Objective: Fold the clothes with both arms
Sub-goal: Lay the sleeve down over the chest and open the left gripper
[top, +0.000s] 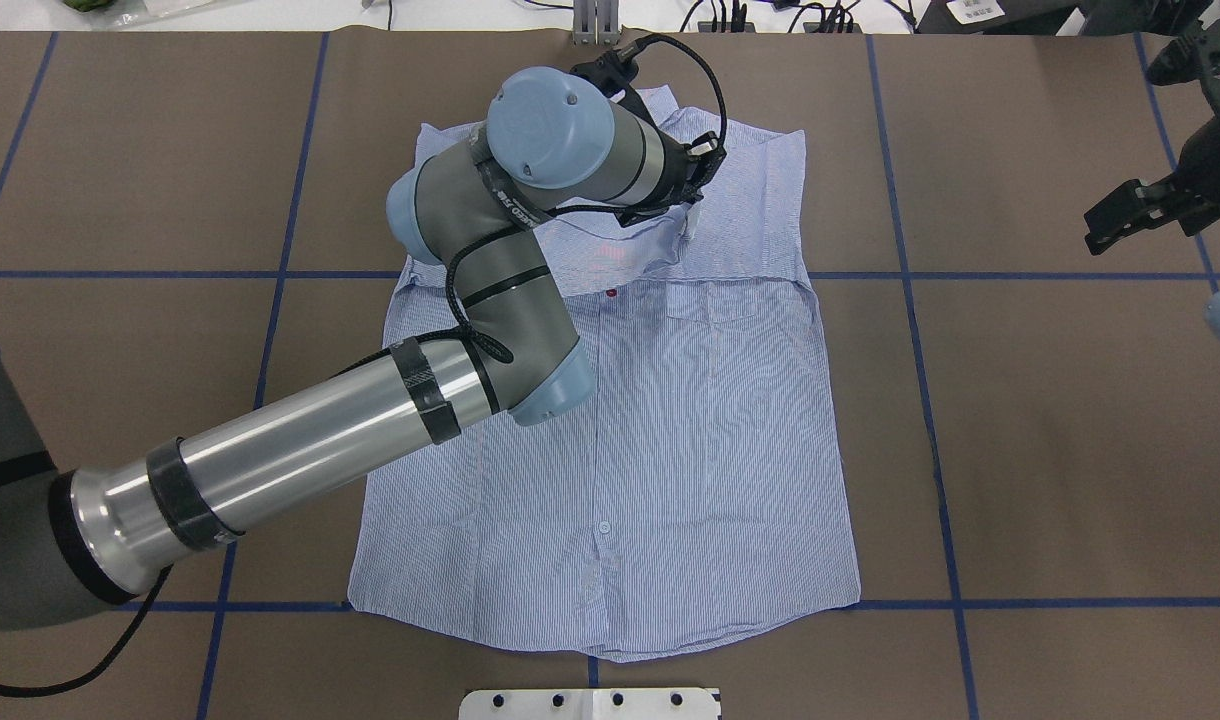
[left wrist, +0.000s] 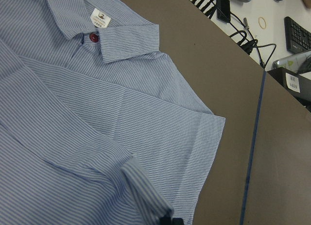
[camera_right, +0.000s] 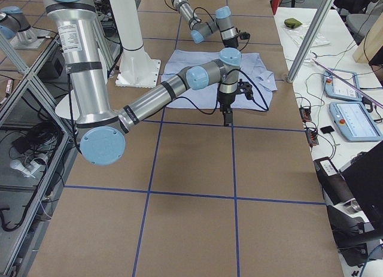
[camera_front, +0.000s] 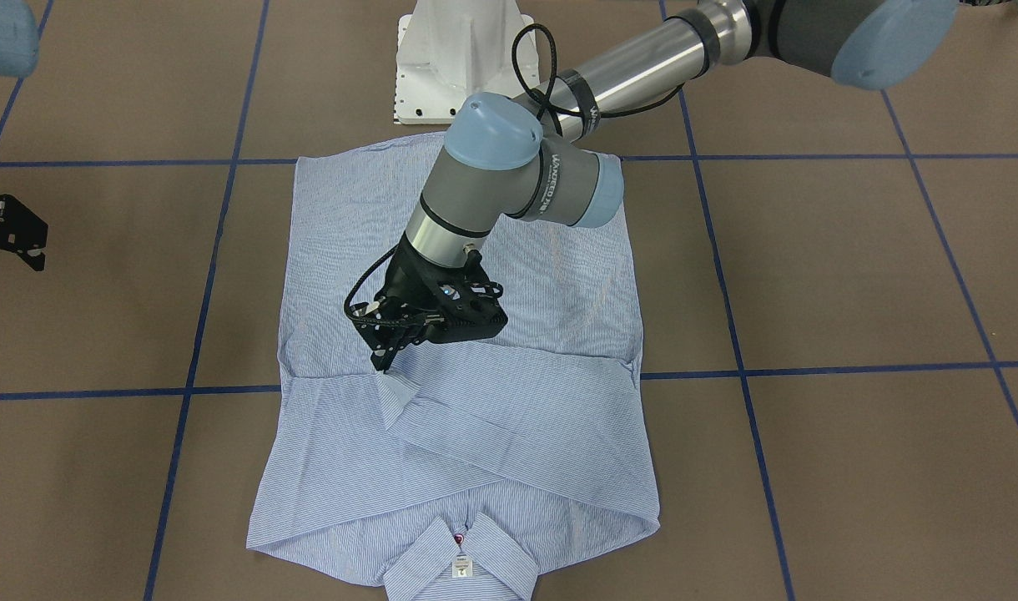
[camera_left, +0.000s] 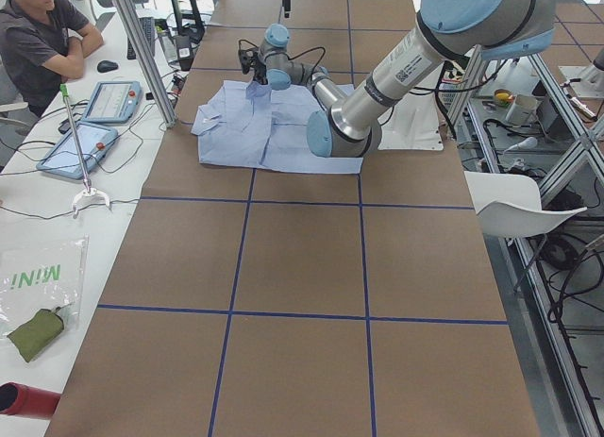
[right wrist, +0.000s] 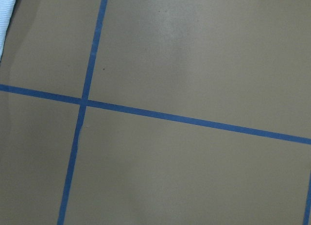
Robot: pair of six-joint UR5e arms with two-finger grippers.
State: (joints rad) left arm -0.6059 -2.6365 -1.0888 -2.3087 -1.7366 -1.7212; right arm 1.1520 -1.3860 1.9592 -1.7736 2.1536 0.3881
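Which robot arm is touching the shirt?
The left gripper: it pinches the shirt at a folded-in sleeve. The right gripper hangs off to the side over the table, apart from the shirt.

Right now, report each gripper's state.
Left gripper: shut on the shirt, at a sleeve cuff.
Right gripper: cannot tell open or shut; holds nothing visible.

2 arms (top: 300,450) | silver-grey tubes | lt-blue jt caps (top: 550,125) | blk cables (top: 452,290) | white base (camera_front: 463,58)
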